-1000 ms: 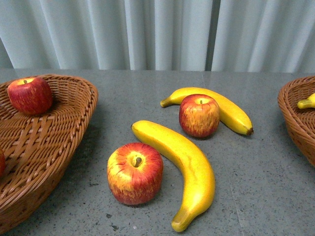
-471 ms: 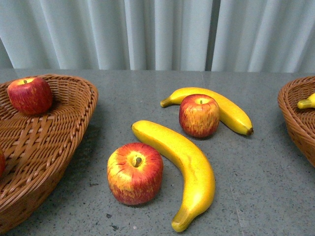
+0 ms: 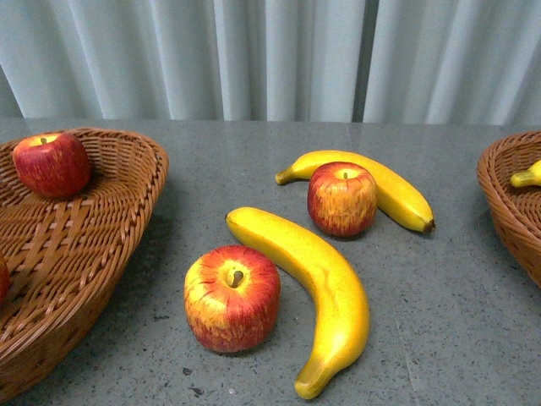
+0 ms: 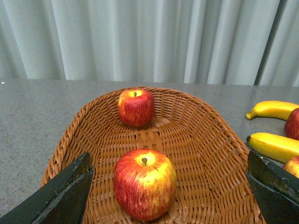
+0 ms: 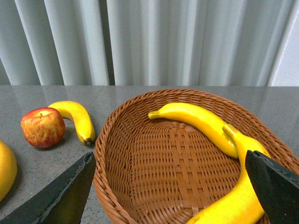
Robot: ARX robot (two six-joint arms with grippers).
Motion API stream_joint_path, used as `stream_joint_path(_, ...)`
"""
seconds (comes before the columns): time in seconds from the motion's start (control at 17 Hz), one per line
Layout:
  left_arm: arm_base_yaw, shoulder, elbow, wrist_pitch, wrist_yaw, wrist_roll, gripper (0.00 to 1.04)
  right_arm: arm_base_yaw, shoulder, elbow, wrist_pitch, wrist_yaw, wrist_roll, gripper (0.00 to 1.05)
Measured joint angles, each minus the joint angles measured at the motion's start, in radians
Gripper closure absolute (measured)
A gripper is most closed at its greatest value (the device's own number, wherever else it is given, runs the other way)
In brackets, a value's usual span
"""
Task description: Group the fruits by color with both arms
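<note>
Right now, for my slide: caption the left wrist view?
Open left gripper faces wicker basket holding near apple and far apple.

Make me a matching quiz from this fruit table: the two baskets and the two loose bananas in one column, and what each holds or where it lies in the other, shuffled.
Column one:
1 left basket
2 right basket
3 nearer loose banana
4 farther loose banana

Column two:
A holds bananas
B lies just behind the far apple
C holds red apples
D lies right of the near apple

Pairs: 1-C, 2-A, 3-D, 4-B
</note>
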Motion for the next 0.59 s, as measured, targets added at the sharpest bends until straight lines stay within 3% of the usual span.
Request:
stream_joint_path(0.18,-0.002,0.003,0.002,-0.013,-0.011,-0.001,0.07,0.000,0.000,0.000,0.000,0.000,0.000,0.06)
stream_joint_path(0.29,-0.142,0.251,0.159,-0.270,-0.340,-0.048,0.07,0.000,0.000,0.000,0.000,-0.004,0.000,0.06)
stream_joint_path(0.35,-0.121,0.333,0.208,-0.179,-0.385,-0.039,0.07,0.000,0.000,0.000,0.000,0.000,0.000,0.06)
stream_joint_path(0.47,-0.077,0.453,0.290,0.006,-0.327,0.014,0.07,0.000,0.000,0.000,0.000,0.000,0.000,0.06)
stream_joint_path(0.59,-0.055,0.676,0.400,0.218,-0.209,0.100,0.07,0.001,0.000,0.000,0.000,0.000,0.000,0.06)
